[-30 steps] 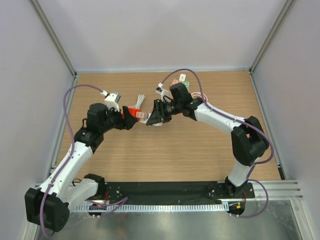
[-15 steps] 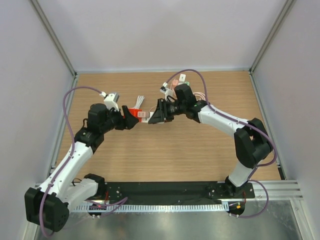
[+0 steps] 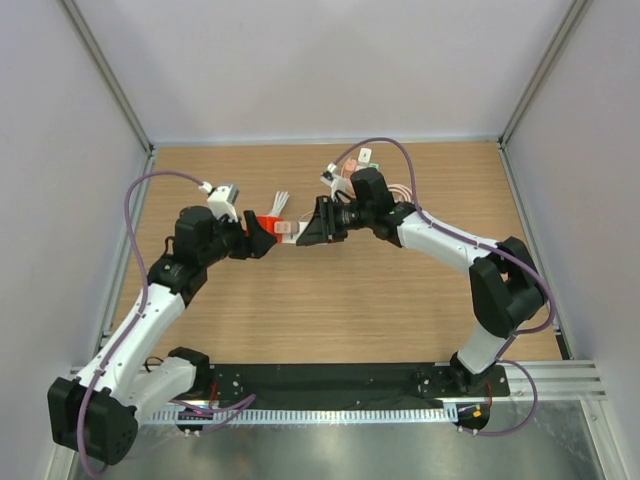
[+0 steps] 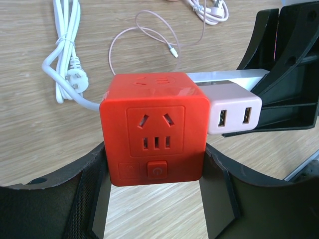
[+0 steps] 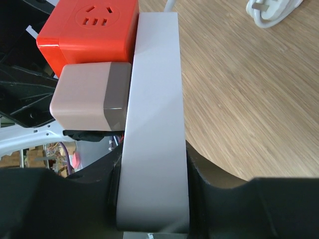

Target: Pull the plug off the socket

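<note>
Left gripper (image 4: 155, 191) pinches the red socket cube (image 4: 154, 124) at far centre, bracing it. Right gripper (image 3: 310, 232) seems clamped on the long white plug (image 4: 233, 113), which sits in the cube's right face, ready for a rightward pull.

Looks like a robot lab, a small test booth. Plain pale walls (image 3: 320, 60) on three sides, with thin metal posts (image 3: 106, 75) at the corners. Bare wooden tabletop (image 3: 330, 310) under the left gripper (image 3: 262, 238) and right gripper (image 3: 310, 232). Black plate (image 3: 340, 380) and metal rail (image 3: 560, 378) far behind them, at the near edge.
</note>
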Tool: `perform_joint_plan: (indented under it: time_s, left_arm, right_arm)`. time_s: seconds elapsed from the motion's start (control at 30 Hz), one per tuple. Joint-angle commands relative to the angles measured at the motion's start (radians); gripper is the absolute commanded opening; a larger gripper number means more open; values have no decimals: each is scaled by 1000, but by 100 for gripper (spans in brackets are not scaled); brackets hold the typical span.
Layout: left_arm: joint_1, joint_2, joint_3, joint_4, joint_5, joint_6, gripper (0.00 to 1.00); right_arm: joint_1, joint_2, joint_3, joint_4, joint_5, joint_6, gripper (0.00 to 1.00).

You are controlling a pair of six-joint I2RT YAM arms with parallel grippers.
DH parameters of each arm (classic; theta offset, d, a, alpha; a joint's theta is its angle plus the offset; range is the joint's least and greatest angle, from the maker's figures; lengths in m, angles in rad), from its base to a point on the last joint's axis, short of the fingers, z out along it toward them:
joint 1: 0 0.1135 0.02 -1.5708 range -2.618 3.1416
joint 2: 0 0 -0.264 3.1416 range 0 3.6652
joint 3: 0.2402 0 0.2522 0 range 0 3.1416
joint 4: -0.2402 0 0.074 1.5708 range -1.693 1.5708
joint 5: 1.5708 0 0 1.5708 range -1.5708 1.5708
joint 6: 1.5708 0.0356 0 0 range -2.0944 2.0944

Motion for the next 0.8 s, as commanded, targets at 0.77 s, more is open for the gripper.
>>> perform_joint_plan:
  time_s: [0.77]
  left_arm:
    - [24,-134,55,174,28,16,0]
  right_arm:
    - [-101,-40,-92,29,151,-26,1]
